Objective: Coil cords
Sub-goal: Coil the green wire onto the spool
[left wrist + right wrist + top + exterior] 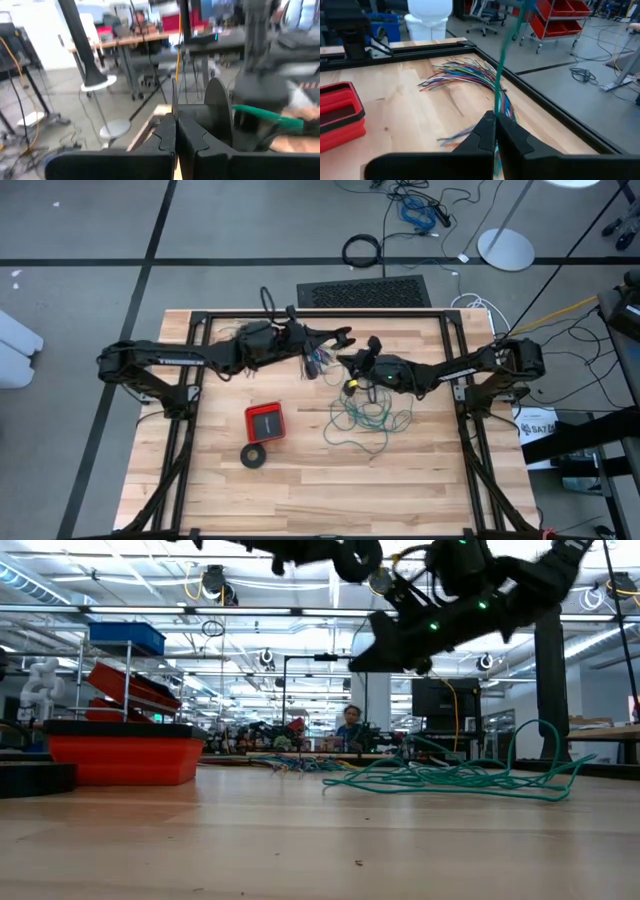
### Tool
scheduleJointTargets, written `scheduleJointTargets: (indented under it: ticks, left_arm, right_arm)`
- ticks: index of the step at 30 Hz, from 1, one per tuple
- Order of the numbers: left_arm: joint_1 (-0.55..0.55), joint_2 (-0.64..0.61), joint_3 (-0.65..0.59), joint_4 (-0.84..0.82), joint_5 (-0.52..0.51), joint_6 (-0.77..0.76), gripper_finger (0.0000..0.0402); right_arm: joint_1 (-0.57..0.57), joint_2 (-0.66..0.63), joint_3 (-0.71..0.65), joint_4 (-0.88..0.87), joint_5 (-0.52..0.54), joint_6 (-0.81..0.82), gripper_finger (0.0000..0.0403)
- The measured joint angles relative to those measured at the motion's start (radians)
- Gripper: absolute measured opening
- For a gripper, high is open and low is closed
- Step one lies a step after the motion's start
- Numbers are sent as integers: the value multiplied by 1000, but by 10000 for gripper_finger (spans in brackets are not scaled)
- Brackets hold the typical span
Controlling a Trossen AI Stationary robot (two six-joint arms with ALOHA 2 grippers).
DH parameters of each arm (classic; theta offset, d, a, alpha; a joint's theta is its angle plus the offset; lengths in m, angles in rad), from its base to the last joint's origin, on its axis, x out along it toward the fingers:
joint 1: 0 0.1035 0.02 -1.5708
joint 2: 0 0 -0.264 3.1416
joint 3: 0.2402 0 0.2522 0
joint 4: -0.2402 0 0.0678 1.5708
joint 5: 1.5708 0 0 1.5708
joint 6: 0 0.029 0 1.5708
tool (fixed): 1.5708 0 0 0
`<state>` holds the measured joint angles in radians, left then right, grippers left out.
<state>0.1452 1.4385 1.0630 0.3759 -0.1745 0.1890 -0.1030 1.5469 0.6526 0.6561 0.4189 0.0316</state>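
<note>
Black tape ring (254,456) nearest at the bench (300,500) front, red tray (265,421) just behind at 12. Teal wire (365,418) sprawls loose at 3 of the tray. Right tool (352,376) shut, pinching a teal strand, likely lifting it to coil. Left tool (340,336) farther back, shut on the rim of a black spool, hovering ready to assist. Coloured wire bundle (470,75) between them.

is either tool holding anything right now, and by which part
The right tool is shut on the thin teal-green wire, pinching one strand that runs up from its fingertips. The left tool is shut and holds a black spool by its rim.
</note>
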Motion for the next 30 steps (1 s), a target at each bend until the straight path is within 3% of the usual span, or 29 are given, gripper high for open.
scheduleJointTargets:
  ticks: [9, 20, 30]
  left_arm:
    - [-2, 104, -1, -1, -86, 63, 0]
    - [-18, 102, -17, -16, -122, 158, 0]
    - [-18, 102, -40, 15, -167, 187, 0]
  right_arm:
    - [61, 12, 172, -234, 32, -4, 0]
    - [103, -21, 176, -304, 105, 58, 0]
    - [105, -58, 181, -302, 87, 94, 0]
